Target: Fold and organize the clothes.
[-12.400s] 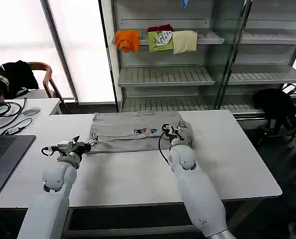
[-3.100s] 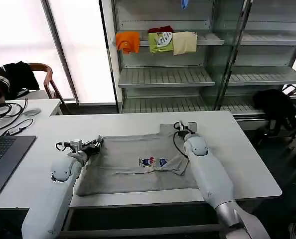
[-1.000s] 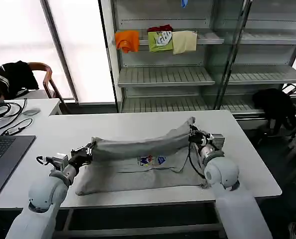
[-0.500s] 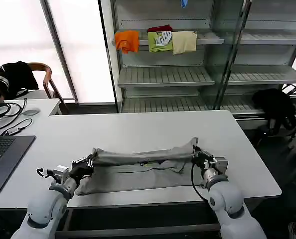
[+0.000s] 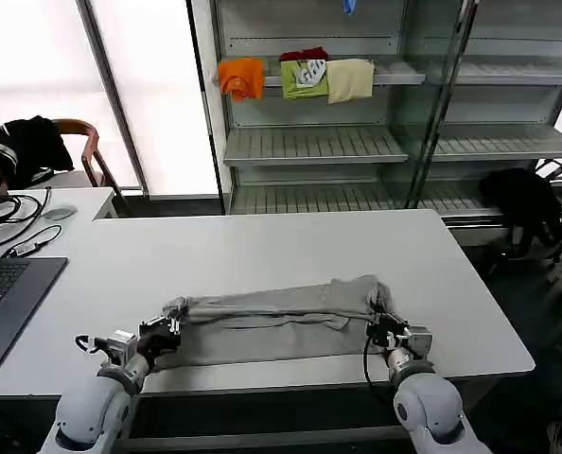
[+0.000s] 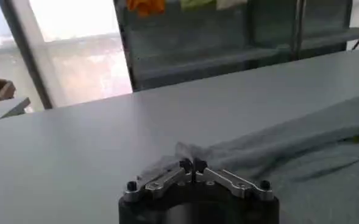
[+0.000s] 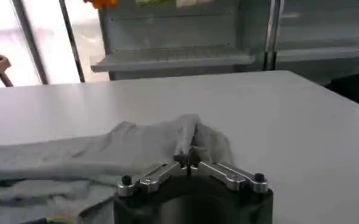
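Pinching one end each, our left claw [image 5: 165, 331] and right claw [image 5: 383, 328] hold the grey shirt [image 5: 272, 319] stretched sideways between them on the tabletop [image 5: 262, 251].

a lab: retail-style shelving [image 5: 314, 144], laptop [image 5: 2, 298] and cables [image 5: 16, 213].

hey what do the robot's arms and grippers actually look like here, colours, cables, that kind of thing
Both arms have smooth, rounded pale grey-white shells with ball-like joints. The left gripper and right gripper are small dark units with silvery metal parts. In the wrist views each has a black round base and two silver metal finger links with black screws, ending in black fingertips. A thin black cable loops beside the right wrist.
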`<state>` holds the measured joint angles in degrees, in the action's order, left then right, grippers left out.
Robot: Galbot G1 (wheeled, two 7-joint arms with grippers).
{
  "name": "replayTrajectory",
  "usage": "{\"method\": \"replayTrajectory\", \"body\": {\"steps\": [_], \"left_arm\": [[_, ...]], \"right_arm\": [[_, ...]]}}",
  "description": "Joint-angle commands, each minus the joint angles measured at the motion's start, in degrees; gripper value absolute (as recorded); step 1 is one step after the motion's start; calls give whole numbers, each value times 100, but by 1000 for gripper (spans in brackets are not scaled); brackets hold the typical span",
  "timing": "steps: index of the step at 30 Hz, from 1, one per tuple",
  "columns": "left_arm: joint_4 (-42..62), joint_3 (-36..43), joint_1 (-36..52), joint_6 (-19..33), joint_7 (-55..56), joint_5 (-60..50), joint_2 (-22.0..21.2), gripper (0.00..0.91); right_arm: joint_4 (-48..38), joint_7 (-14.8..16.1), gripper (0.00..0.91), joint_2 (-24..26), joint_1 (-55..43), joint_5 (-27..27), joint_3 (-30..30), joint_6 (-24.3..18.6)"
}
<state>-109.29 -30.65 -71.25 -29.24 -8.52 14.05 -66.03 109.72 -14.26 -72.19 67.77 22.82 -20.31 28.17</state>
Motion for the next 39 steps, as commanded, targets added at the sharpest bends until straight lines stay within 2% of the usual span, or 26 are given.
{"method": "replayTrajectory", "body": {"steps": [1, 2, 3, 7, 10, 19, 23, 31, 39], "left_arm": [[-172, -3, -147, -24, -9, -298, -77, 322], [-184, -2, -142, -34, 4, -319, -96, 907], [-202, -3, -132, -40, 33, -330, -117, 907], [-339, -25, -125, -46, 136, -327, -189, 907], [-580, -63, -163, -73, 216, -319, -231, 907], [-1442, -273, -365, -247, 494, -291, -700, 907], [-1334, -376, -335, -277, 663, -125, -920, 907], [-676, -500, -260, -287, 816, 117, -1097, 907], [-490, -461, -280, -310, 785, 157, -1140, 907]], "right_arm": [[52, -10, 81, 4, 216, -197, 7, -77], [56, -22, 574, -15, 233, -243, 5, -93], [69, -33, 907, -27, 248, -242, 2, -79], [154, -27, 907, -28, 353, -310, -15, -141], [545, -33, 907, 36, 514, -330, -102, -174], [1725, -146, 907, 441, 908, 15, -943, -77], [1919, -217, 907, 527, 832, 293, -1249, 62], [1961, -238, 907, 534, 938, 285, -1270, 25], [1975, -234, 907, 570, 955, 294, -1244, 22]]}}
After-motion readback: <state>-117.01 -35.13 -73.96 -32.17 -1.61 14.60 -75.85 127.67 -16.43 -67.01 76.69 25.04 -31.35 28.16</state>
